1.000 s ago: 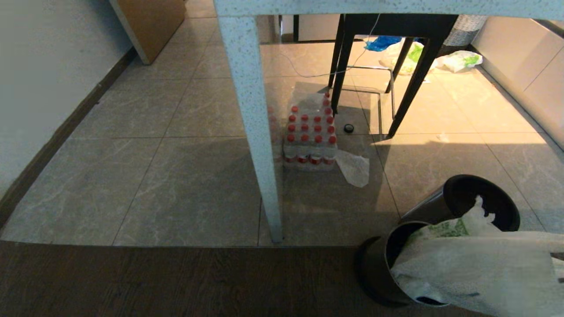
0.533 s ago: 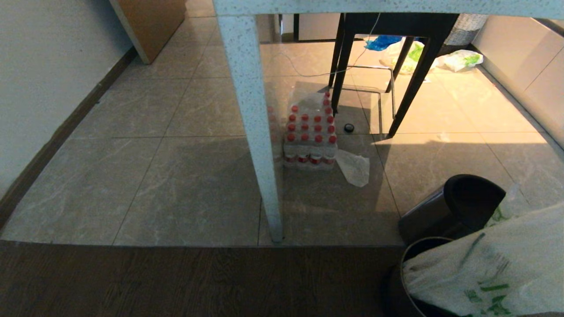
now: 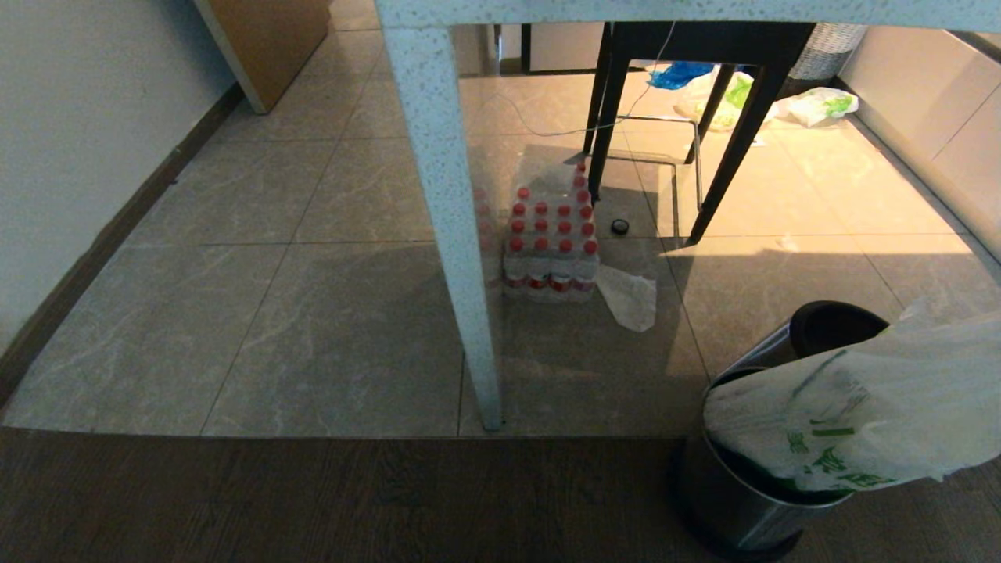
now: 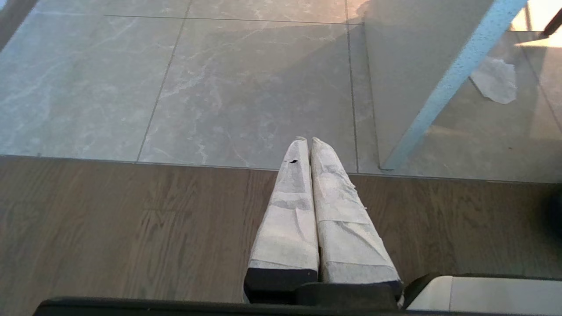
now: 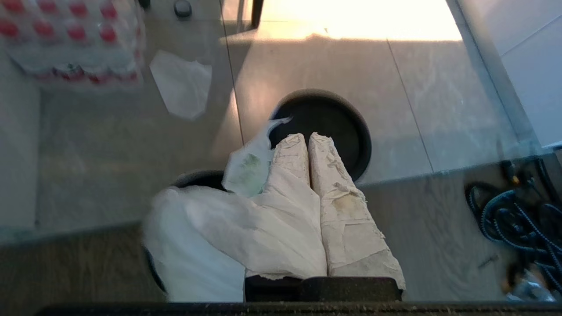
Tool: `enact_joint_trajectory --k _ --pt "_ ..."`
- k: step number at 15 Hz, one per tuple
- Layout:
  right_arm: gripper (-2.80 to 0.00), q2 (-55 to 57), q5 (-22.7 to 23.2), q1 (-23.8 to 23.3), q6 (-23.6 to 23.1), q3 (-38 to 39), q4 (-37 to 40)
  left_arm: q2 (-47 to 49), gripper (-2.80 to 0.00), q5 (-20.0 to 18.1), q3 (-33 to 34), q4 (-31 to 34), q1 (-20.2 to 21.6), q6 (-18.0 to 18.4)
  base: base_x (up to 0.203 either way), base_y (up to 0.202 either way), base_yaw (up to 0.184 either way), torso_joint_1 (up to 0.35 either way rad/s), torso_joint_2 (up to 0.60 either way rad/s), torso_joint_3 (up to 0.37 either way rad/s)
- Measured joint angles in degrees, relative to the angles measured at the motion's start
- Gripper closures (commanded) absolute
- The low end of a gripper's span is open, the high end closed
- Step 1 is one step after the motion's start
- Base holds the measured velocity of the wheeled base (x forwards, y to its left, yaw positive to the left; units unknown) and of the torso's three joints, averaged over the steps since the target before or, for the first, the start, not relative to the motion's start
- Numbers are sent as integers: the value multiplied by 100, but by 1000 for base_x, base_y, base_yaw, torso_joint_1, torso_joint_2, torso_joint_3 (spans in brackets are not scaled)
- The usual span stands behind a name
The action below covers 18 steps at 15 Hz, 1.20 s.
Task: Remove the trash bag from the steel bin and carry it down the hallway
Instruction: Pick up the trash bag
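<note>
The steel bin (image 3: pixel 739 500) stands at the lower right on the wood-look floor strip, its rim also showing in the right wrist view (image 5: pixel 197 176). The trash bag (image 3: pixel 852 410), white with green print, stretches from the bin's mouth up and out past the right edge; its lower end still sits inside the rim. My right gripper (image 5: pixel 306 137) is shut on the trash bag (image 5: pixel 206 237), whose plastic drapes over one taped finger. That gripper is outside the head view. My left gripper (image 4: pixel 307 139) is shut and empty, parked over the floor.
A second dark round bin (image 3: pixel 833 327) stands just behind the first. A speckled table leg (image 3: pixel 453 234), a pack of red-capped bottles (image 3: pixel 551 242), a clear plastic scrap (image 3: pixel 629 299) and black chair legs (image 3: pixel 727 141) lie ahead. Black cables (image 5: pixel 513 215) lie to the right.
The bag has been drawn upward and to the right, further out of the bin. The bin has gone from upright to tilted and shifted right.
</note>
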Motion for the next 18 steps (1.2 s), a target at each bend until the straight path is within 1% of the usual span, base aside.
enact_joint_trajectory --k 1,4,6,8,11,12,13,14,15,18 --pt "0 6 -5 0 -30 38 -74 0 0 -1 0 -2 0 0 0 0 0 0 0 0" --pt "0 223 -33 2 -68 -407 -144 0 0 0 0 -2 0 0 0 0 0 0 0 0" --pt "0 276 -37 0 5 -489 68 0 0 0 0 -2 0 0 0 0 0 0 0 0" --pt "0 207 -50 0 5 -83 140 0 0 -2 0 -2 0 0 0 0 0 0 0 0" --pt "0 111 -180 -5 -8 1317 18 0 0 0 0 -2 0 2 0 0 0 0 0 0" --pt "0 113 -199 0 -17 1586 -16 0 0 0 0 -2 0 1 0 0 0 0 0 0" --pt "0 133 -215 0 -14 1667 -29 0 0 0 0 -2 0 2 0 0 0 0 0 0" --pt "0 169 -215 1 -13 1545 -21 0 0 0 0 -2 0 0 0 0 0 0 0 0" --pt "0 224 -208 4 -8 1186 16 0 0 0 0 -2 0 0 0 0 0 0 0 0" --pt "0 441 -179 30 11 -730 163 0 0 -2 0 1 0 0 0 0 0 0 0 0"
